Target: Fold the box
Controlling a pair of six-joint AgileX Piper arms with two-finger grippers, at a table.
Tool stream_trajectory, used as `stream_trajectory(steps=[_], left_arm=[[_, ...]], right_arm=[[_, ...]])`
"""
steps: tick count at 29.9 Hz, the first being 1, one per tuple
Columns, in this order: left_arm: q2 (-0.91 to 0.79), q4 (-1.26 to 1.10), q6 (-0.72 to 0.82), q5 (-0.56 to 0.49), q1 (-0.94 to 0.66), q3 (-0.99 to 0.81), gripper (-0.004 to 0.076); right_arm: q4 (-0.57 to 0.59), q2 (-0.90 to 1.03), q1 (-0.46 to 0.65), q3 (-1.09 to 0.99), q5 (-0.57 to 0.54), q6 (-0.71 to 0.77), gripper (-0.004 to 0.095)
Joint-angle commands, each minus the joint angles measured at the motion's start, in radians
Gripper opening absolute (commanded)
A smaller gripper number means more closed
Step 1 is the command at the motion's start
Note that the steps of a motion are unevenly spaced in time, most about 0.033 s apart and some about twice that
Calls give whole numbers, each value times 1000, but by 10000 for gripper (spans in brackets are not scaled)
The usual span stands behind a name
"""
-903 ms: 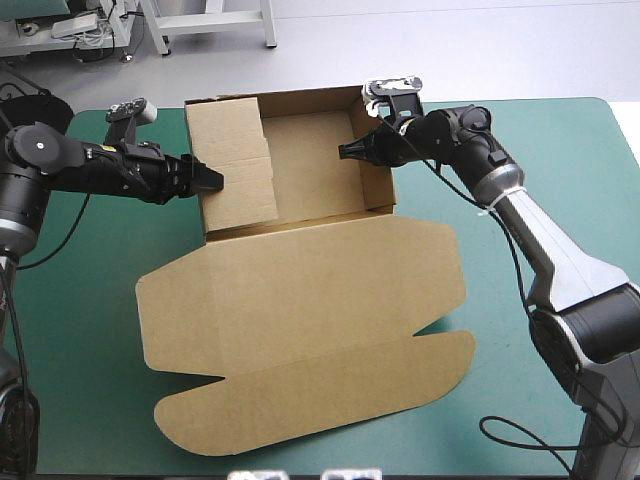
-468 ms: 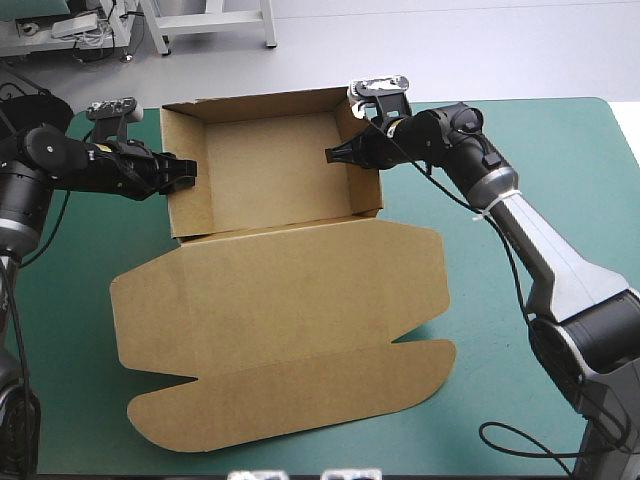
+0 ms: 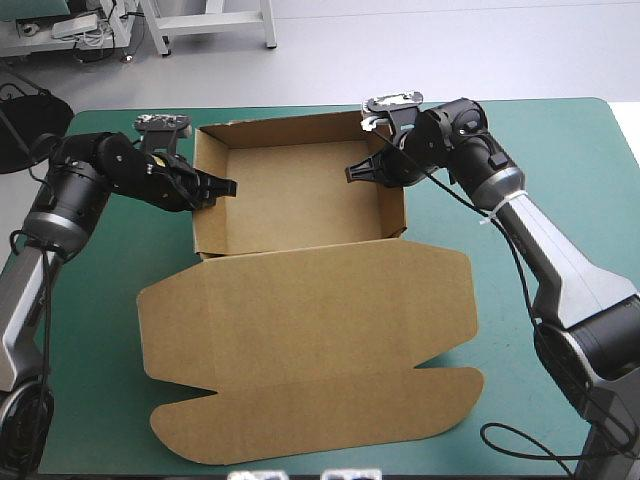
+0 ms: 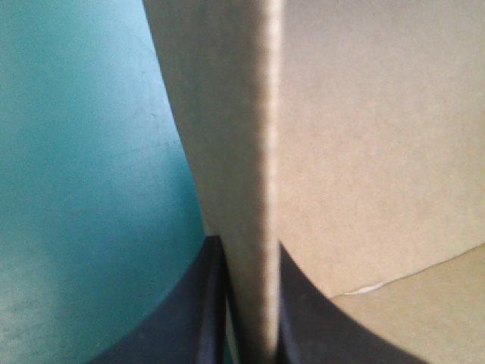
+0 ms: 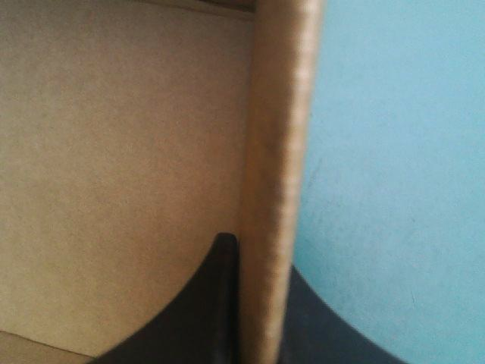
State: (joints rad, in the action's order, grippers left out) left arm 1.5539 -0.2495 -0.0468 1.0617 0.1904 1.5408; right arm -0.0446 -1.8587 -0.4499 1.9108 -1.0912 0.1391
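the brown cardboard box (image 3: 300, 195), a cut sheet of corrugated board, sits on the far half of the table with the teal-green cover (image 3: 560, 130). it stands as an open tray: four walls rise around a bare floor. the wide lid (image 3: 310, 320) lies flat on the cover toward the near edge and ends in a rounded tuck flap (image 3: 320, 410).

the left gripper (image 3: 222, 187), with two broad black curved fingers, is clamped on the tray's left wall (image 3: 205, 225). its wrist view shows the board's edge running up between the fingers, one inside the tray and one outside over the cover. the right gripper (image 3: 355, 172) pinches the right wall (image 3: 393, 205) the same way, all but closed with the sheet between its fingers.

the step in hand looks like moving the box with both arms toward the near edge, and the tray itself seems nearly formed. the next move probably calls for a gentle release: each pair of fingers should part without tugging its wall outward, and the walls should then be checked to see that they hold upright. because both arms grip the same light tray, the shift needs to be made together, or the box may skew or slide on the cover.
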Motion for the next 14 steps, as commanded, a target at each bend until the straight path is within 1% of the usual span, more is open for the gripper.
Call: stream_trajectory(steps=[1, 3, 6, 8, 11, 14], left_arm=[[-15, -70, 3, -78, 76, 32, -9], [11, -70, 15, -68, 103, 32, -9], [57, -69, 66, -36, 131, 32, -9], [88, -69, 64, -6, 149, 32, -9], [138, -21, 114, 36, 180, 32, -9], [176, 17, 160, 45, 209, 32, -8]], right_arm=[[-62, 58, -16, 30, -119, -46, -13], [-60, 58, -16, 28, -158, -31, -13], [-85, 58, -16, 7, -158, -18, -12], [-94, 51, -16, -25, -158, -10, -12], [-120, 42, -16, -119, -158, 12, -13], [-141, 32, -16, -200, -152, 12, -13]])
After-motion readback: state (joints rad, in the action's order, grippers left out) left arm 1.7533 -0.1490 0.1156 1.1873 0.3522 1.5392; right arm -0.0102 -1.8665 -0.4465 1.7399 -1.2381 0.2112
